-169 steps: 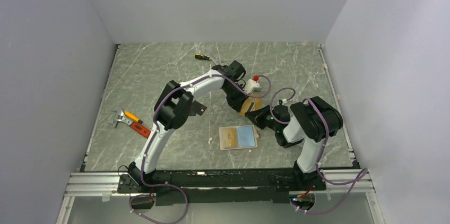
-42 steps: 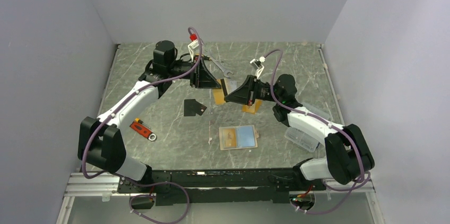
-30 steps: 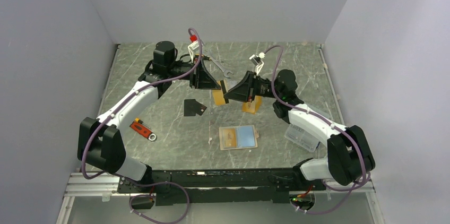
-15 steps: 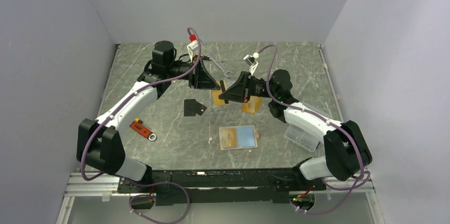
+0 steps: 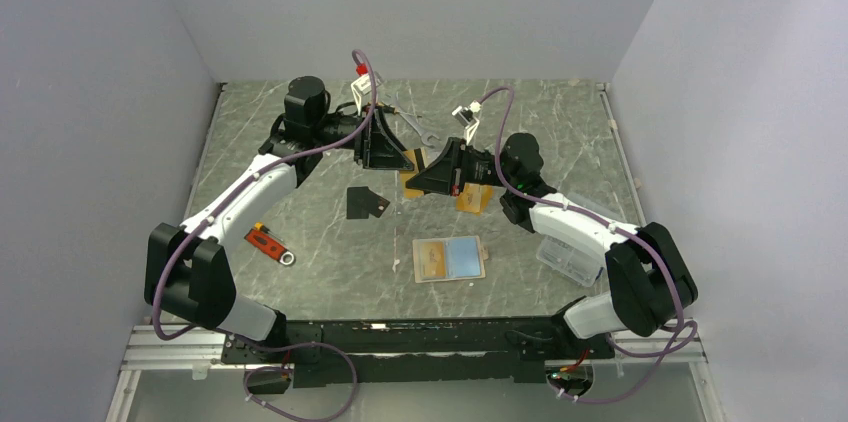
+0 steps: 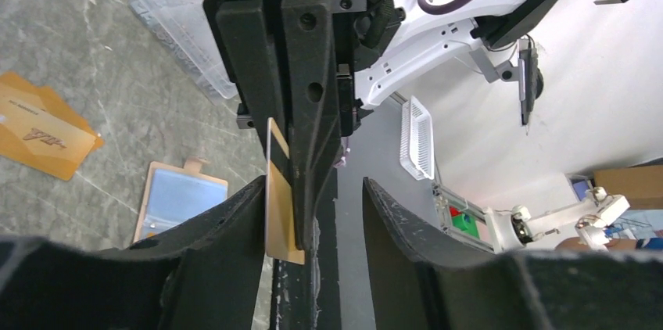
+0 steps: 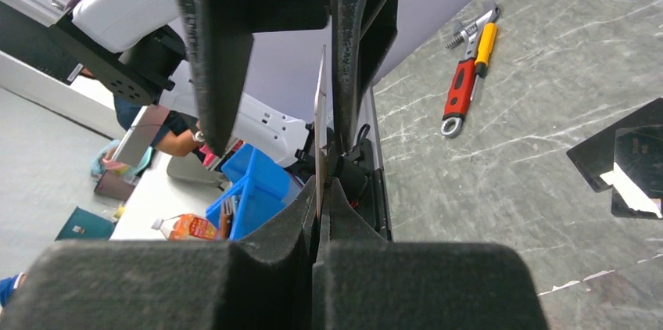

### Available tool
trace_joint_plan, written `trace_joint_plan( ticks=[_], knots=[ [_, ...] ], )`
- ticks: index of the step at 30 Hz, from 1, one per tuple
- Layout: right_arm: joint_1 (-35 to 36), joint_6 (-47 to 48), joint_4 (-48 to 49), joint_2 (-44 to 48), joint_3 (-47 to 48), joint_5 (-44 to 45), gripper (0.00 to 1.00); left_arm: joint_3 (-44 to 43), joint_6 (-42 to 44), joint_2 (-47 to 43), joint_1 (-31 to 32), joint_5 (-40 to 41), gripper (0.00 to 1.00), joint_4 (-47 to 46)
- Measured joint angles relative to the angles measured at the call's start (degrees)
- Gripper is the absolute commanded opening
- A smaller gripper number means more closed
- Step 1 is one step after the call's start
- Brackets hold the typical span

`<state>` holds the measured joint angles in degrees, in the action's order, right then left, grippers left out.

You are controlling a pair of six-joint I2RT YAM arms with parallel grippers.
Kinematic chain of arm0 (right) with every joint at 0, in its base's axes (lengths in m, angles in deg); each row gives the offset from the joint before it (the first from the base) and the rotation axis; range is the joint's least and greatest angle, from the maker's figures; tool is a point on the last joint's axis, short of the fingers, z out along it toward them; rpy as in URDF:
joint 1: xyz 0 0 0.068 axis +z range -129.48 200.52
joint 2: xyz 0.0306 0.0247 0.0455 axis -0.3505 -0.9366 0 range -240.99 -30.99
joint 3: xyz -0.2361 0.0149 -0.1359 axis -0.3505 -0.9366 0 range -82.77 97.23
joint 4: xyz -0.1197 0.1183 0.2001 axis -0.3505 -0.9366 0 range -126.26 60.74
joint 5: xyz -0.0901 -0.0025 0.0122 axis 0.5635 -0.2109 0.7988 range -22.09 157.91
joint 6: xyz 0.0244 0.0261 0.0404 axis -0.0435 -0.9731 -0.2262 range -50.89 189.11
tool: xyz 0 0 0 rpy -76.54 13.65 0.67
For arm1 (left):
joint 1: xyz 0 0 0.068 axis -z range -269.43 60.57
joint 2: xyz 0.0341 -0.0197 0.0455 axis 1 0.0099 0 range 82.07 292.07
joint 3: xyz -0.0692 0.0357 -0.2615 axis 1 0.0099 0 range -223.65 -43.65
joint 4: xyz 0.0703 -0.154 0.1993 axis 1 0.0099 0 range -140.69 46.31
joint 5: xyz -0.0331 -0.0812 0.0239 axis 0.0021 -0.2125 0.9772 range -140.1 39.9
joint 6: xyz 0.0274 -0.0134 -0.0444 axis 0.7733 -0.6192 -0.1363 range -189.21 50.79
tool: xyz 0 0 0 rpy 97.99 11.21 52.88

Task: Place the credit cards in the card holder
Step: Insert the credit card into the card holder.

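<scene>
My right gripper (image 5: 418, 180) is shut on an orange card (image 5: 407, 185) and holds it on edge above the table; the card shows edge-on in the right wrist view (image 7: 320, 103). My left gripper (image 5: 398, 160) is open around that card (image 6: 277, 197) and around the right gripper's fingers (image 6: 293, 80); the card lies against one left finger, the other stands well off. The tan card holder (image 5: 449, 259) lies open and flat in front, blue panel up (image 6: 176, 197). A second orange card (image 5: 472, 200) and a black card (image 5: 365, 202) lie on the table. I see no silver-grey cards.
A clear plastic box (image 5: 565, 257) sits at the right by the right arm. A red-handled tool (image 5: 270, 242) lies at the left, and a metal wrench (image 5: 415, 126) lies behind the grippers. The walls stand close on three sides.
My right gripper has moved left up to the left gripper, with the orange card between them. The left arm has moved up too.
</scene>
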<state>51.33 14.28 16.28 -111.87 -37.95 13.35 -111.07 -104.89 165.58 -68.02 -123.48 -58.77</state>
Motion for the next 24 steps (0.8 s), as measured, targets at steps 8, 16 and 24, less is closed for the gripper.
trace_joint_plan(
  ticks=[8,16,24],
  knots=[
    [-0.44,-0.2,-0.31,0.02,-0.52,0.0,0.0,1.84,-5.16,-0.07,-0.04,-1.77,0.43,-6.93],
    [-5.49,-2.82,3.19,3.13,-4.13,-1.53,0.0,2.54,-6.03,-0.07,0.04,-0.57,0.34,-10.05],
    [-11.45,-0.9,-2.93,7.17,-5.46,2.89,0.0,2.27,-3.48,-0.7,-0.2,-2.62,0.37,-6.43]
  ],
)
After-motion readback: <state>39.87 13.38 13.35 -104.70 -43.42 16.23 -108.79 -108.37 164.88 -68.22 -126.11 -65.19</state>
